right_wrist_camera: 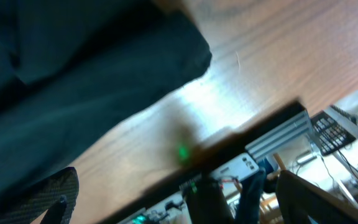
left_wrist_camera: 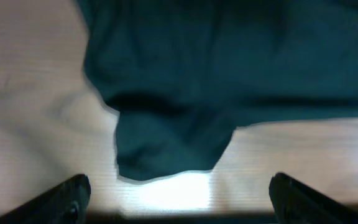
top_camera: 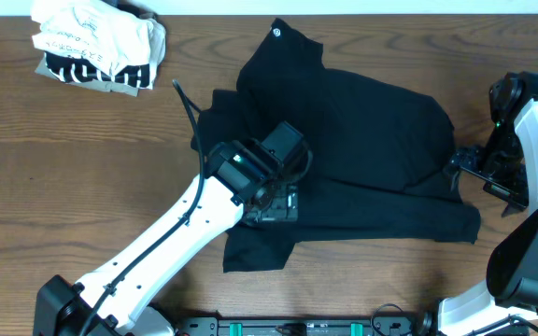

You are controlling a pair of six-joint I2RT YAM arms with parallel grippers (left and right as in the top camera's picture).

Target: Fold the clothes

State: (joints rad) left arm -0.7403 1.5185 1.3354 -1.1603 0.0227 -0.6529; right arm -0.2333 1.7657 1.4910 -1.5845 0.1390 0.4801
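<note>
The black short-sleeved shirt lies spread and rumpled across the middle of the table, a tiny white logo mark near its far edge. My left gripper hovers over the shirt's front left part; in the left wrist view its fingers are wide apart and empty, above bare wood just short of a shirt corner. My right gripper is at the shirt's right edge. In the right wrist view its fingers are spread and empty, with shirt fabric to the upper left.
A white folded bundle with black lettering sits at the far left corner. The table's front edge with a rail and electronics shows in the right wrist view. The right arm's base stands at the right front.
</note>
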